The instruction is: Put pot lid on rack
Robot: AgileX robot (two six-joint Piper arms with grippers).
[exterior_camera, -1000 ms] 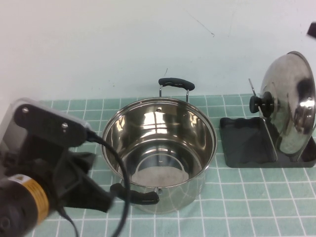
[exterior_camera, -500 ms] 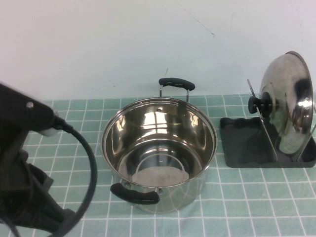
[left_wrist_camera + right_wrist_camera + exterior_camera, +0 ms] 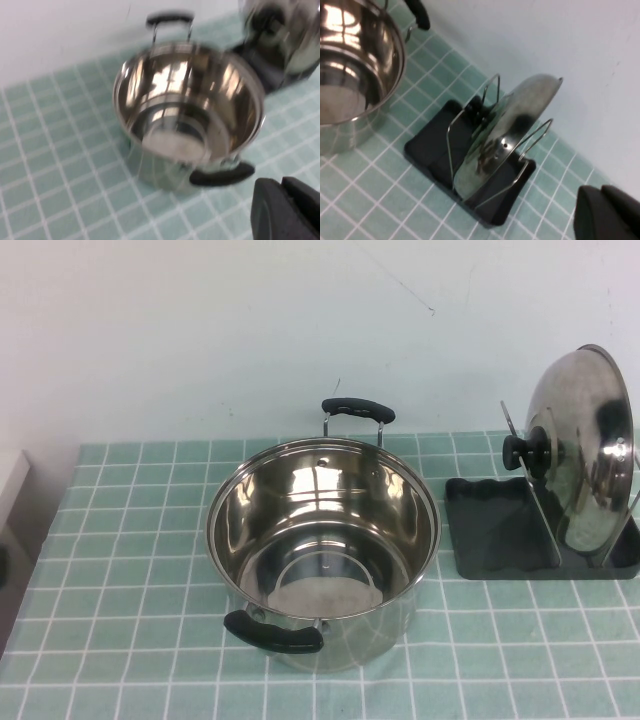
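The pot lid [image 3: 583,450] is held upright between the rack's [image 3: 495,530] wire loops. The left tool [image 3: 287,210] and right tool [image 3: 607,215], only partly seen, are clear of it; both are shut.

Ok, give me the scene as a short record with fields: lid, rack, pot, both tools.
lid: pot lid stands on edge between the wire loops, knob toward the pot
rack: rack on the mat, on the robot's right of the pot
pot: pot open, nothing inside
left tool: left tool raised away from the pot, holds nothing
right tool: right tool raised away from the rack, holds nothing
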